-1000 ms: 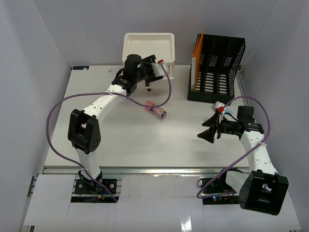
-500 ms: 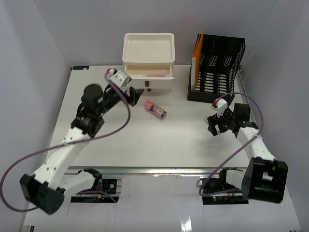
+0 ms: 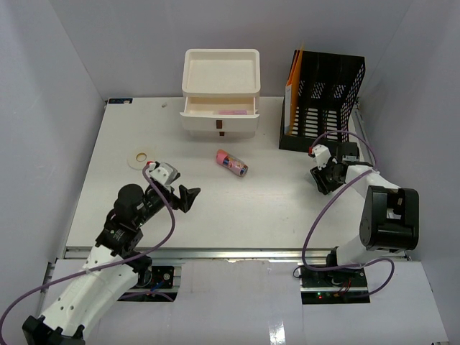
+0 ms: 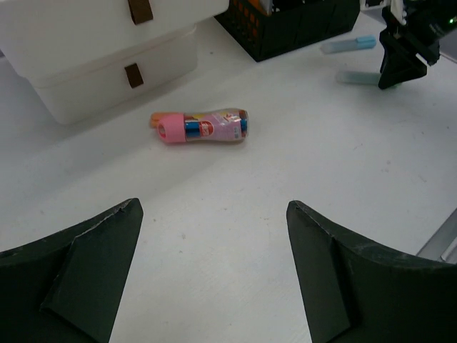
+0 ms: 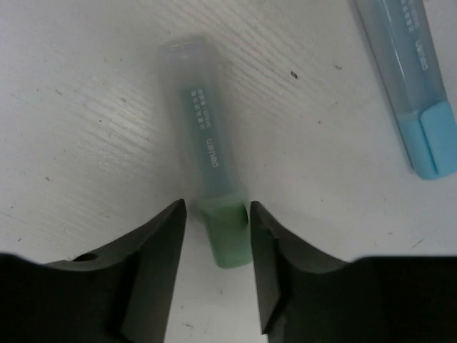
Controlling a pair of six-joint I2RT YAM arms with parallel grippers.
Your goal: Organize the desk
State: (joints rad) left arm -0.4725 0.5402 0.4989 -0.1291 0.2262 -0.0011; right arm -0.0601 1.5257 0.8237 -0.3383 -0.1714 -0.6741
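Left gripper (image 4: pixel 213 207) jaws gape wide over the desk (image 3: pixel 273 208), while right gripper (image 5: pixel 216 207) jaws straddle the green highlighter (image 5: pixel 203 157), grip unclear.

Pale grey walls (image 3: pixel 65 65) close in on three sides, softly lit. Against the back one: cream drawer unit (image 3: pixel 219 128), black mesh rack (image 3: pixel 323 108).

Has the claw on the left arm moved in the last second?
Yes. The left gripper has pulled away from the cream drawer unit, toward the near edge of the desk and a little left.
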